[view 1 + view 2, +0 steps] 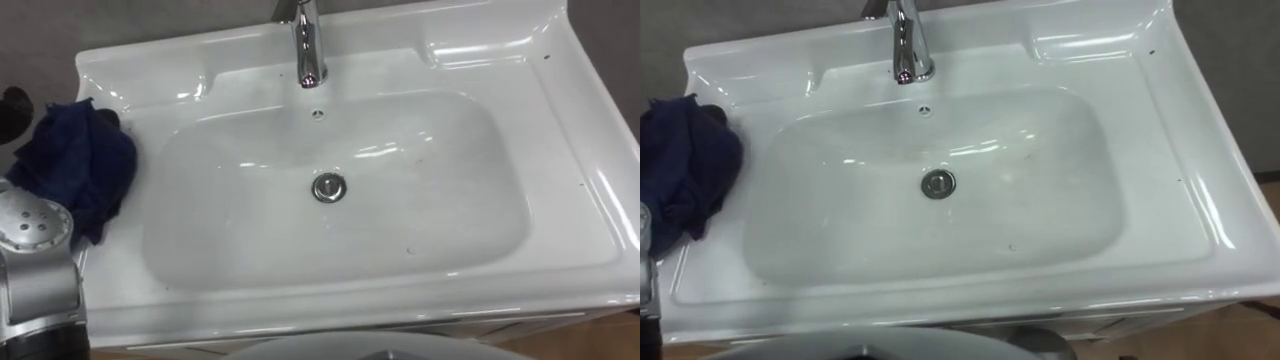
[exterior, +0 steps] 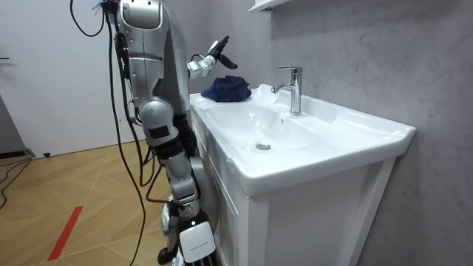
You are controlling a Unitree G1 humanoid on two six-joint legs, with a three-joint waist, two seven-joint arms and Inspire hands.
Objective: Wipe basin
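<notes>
Left hand (image 2: pixel 212 56) hovers just above the cloth, fingers loosely spread and apparently empty, though the room view shows it small. Crumpled dark-blue cloth (image 1: pixel 72 165) lies bunched on the glossy white basin (image 1: pixel 560 150), on its flat left rim beside the rounded rectangular bowl. A chrome tap (image 1: pixel 308 45) stands on the basin's back rim and a round metal drain (image 1: pixel 329 187) sits at its centre. Right hand (image 2: pixel 185 213) hangs low beside the basin's white cabinet (image 2: pixel 310 222); I cannot tell how its fingers are set.

Left hand (image 2: pixel 215 55) hovers above blue cloth (image 2: pixel 228 89) on basin (image 2: pixel 355 142) ledge.

Glossy ceramic basin (image 1: pixel 565 150), polished metal tap (image 1: pixel 308 45)
</notes>
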